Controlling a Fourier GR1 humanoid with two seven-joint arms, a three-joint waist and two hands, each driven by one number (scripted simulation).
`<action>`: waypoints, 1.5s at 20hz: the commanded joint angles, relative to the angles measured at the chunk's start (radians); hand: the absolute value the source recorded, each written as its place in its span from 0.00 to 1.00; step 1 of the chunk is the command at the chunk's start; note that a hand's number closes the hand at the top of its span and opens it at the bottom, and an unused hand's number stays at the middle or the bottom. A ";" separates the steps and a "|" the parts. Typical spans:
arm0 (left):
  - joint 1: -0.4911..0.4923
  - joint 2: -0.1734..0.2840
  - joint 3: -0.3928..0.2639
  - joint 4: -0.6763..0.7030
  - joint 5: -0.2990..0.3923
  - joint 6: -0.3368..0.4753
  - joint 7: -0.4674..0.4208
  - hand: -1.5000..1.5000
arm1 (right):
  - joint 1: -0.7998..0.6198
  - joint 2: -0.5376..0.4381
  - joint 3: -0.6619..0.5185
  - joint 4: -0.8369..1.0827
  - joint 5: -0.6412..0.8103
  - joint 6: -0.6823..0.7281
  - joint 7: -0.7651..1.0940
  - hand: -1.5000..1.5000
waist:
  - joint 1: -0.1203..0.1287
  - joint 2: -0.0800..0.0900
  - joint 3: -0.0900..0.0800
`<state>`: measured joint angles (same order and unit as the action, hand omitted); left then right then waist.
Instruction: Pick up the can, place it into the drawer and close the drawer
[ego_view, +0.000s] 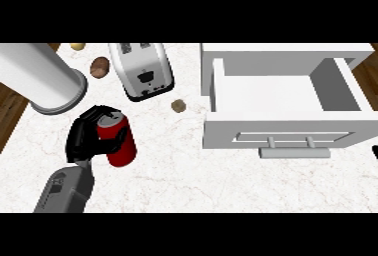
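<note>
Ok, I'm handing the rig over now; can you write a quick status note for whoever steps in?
Left hand: fingers curled round the red can, over the counter, left of the drawer.
Right hand: only a dark sliver at the view's right edge, state unclear.
Drawer: pulled open, nothing in it, handle facing the robot.
Done: can grasped.
Left: carry the can to the drawer, set it inside, close the drawer.

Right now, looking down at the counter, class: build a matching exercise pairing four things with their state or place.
Things:
1. red drinks can
2. white drawer
3. silver toaster
4. white cylindrical canister

States or places:
A. pulled open
B. far left of the counter
C. held by the left robot hand
D. between the canister and the drawer

Pairs: 1-C, 2-A, 3-D, 4-B
</note>
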<state>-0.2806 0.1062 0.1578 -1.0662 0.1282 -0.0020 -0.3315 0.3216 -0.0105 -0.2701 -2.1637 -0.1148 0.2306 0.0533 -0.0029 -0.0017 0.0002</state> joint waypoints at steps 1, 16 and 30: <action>0.010 -0.042 -0.079 -0.163 -0.029 0.043 0.113 1.00 | -0.006 -0.007 -0.014 -0.063 -0.021 -0.007 0.050 0.00 | 0.002 -0.001 0.000; -0.286 -0.105 -0.294 -0.324 -0.104 0.272 0.473 1.00 | -0.007 -0.035 -0.034 -0.104 -0.058 -0.010 0.115 0.00 | -0.010 0.000 0.000; -0.780 -0.106 -0.349 -0.032 -0.101 0.469 0.577 1.00 | -0.011 -0.002 -0.011 -0.112 -0.023 -0.021 0.108 0.00 | -0.021 0.003 0.000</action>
<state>-0.9527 0.0006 -0.1530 -1.1759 0.0132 0.3930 0.2355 0.3166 -0.0171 -0.2837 -2.2498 -0.1368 0.2181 0.1327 -0.0208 0.0016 0.0004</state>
